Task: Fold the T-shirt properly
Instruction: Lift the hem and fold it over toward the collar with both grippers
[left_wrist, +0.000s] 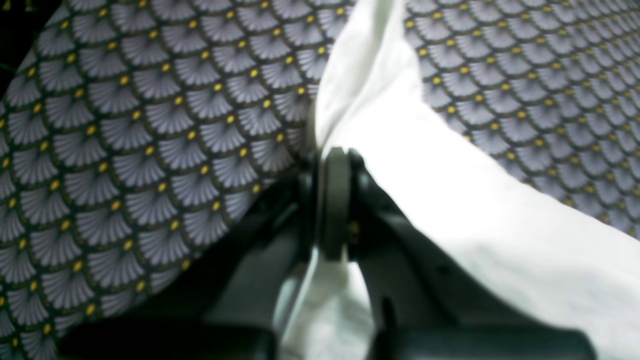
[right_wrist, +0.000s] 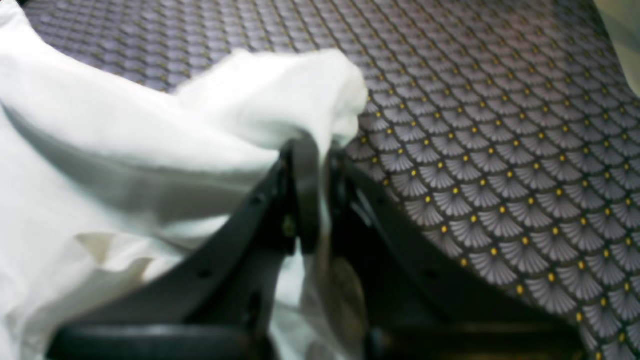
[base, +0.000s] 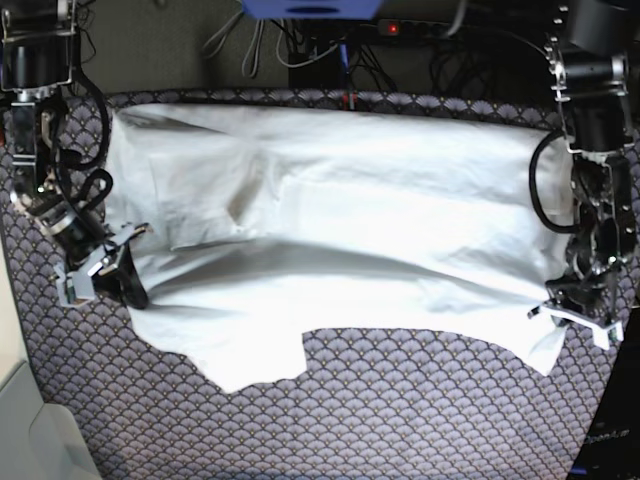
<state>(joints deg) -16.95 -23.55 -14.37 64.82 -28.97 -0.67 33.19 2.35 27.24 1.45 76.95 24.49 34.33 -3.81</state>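
The T-shirt (base: 330, 230) lies spread across the patterned table (base: 400, 420), its near edge lifted at both sides. The left hand (base: 578, 312) is clamped on the cloth at one side, the right hand (base: 105, 268) clamped on it at the other. To fold well, I judge both should rise evenly, keep the edge taut, and carry it straight toward the far edge.

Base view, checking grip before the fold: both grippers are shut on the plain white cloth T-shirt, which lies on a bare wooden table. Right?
Not quite. The left gripper and right gripper do pinch the plain white cloth T-shirt, but the base view shows it on a patterned purple-grey fan-print tablecloth, not bare wood.
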